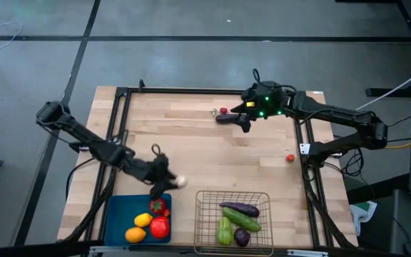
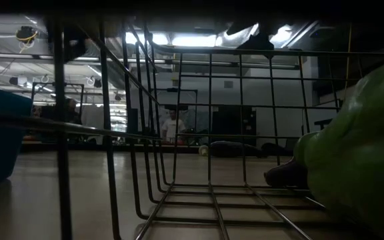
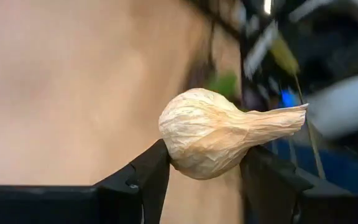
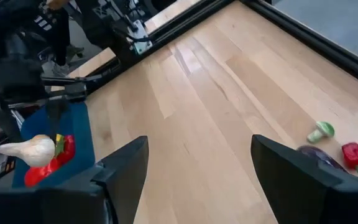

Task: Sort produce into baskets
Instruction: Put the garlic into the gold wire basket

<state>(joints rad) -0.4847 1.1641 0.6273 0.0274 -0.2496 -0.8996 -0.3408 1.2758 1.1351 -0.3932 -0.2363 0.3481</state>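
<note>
My left gripper [image 1: 171, 183] is shut on a white garlic [image 1: 181, 182] just past the far right corner of the blue tray [image 1: 117, 214]. The tray holds a lemon [image 1: 143, 220], an orange [image 1: 135, 234] and red produce [image 1: 159, 227]. The wire basket [image 1: 205, 214] holds a purple eggplant [image 1: 240, 209], a cucumber [image 1: 242, 222] and a green pepper [image 1: 225, 232]. My right gripper [image 4: 197, 162] stands open and empty at the far side. Beside it, another eggplant [image 1: 227, 118] and a red piece [image 1: 223, 111] lie on the table. My left gripper pinches the garlic's round bulb [image 3: 194, 158] between its two fingers [image 3: 149, 174], one on each side. The fingers come from the table's left, slanting a little downward. The garlic is lifted clear, and its papery stem tip [image 3: 284, 118] points sideways.
A small green-and-white piece [image 4: 321, 130] lies by the far eggplant. A small red piece [image 1: 290, 158] sits near the table's right edge. The black frame rails [image 1: 120, 114] run along the table's sides. Bare wood lies between the two grippers. A person [image 2: 172, 124] stands far behind the table.
</note>
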